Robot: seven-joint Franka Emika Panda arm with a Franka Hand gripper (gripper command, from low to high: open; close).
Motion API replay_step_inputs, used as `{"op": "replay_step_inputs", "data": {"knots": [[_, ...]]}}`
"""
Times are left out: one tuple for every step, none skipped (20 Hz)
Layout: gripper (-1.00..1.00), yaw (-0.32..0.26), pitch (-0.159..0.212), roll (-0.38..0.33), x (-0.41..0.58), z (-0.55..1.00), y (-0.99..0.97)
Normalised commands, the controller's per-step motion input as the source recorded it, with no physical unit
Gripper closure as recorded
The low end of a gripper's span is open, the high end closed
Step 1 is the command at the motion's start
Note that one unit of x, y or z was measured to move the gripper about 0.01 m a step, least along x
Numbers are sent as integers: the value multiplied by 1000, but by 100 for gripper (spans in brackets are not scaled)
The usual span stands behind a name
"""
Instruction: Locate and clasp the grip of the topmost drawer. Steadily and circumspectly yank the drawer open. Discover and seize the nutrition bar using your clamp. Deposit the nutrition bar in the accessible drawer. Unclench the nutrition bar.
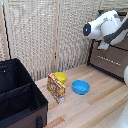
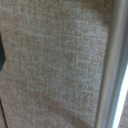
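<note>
A yellow bowl [image 1: 60,77] and a blue bowl [image 1: 80,87] are seen on the wooden tabletop [image 1: 95,107]; nothing can be made out inside either. The bar [image 1: 56,88] is stood upright on the tabletop at about 6 o'clock in the exterior view, just in front of the yellow bowl and at 9 o'clock from the blue bowl, a little apart from it. A black fabric box [image 1: 19,95] with open compartments is placed at 8 o'clock; its insides are dark and no contents can be told.

The dresser [image 1: 110,60] is set at 3 o'clock, its drawer fronts shut as far as can be seen; which front is the top one cannot be told, since the white arm [image 1: 104,26] is held before it at 2 o'clock. The claw itself is not shown in either view, so its state cannot be told.

The back is closed off by woven beige screens [image 1: 45,35]. In the wrist view only beige weave [image 2: 50,65] and a pale upright strip [image 2: 112,65] are seen.
</note>
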Motion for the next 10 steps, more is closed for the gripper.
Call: {"op": "replay_step_inputs", "data": {"knots": [[100, -57, 4, 32, 0, 0, -177], [100, -47, 3, 52, 0, 0, -234], [100, -41, 19, 86, 0, 0, -317], [100, -21, 23, 115, 0, 0, -443], [100, -19, 21, 116, 0, 0, -451], [100, -21, 20, 121, 0, 0, -431], [100, -13, 20, 127, 0, 0, -351], [100, -15, 32, 97, 0, 0, -269], [100, -50, 33, 56, 0, 0, -229], [100, -52, 42, 31, 46, 11, -157]]}}
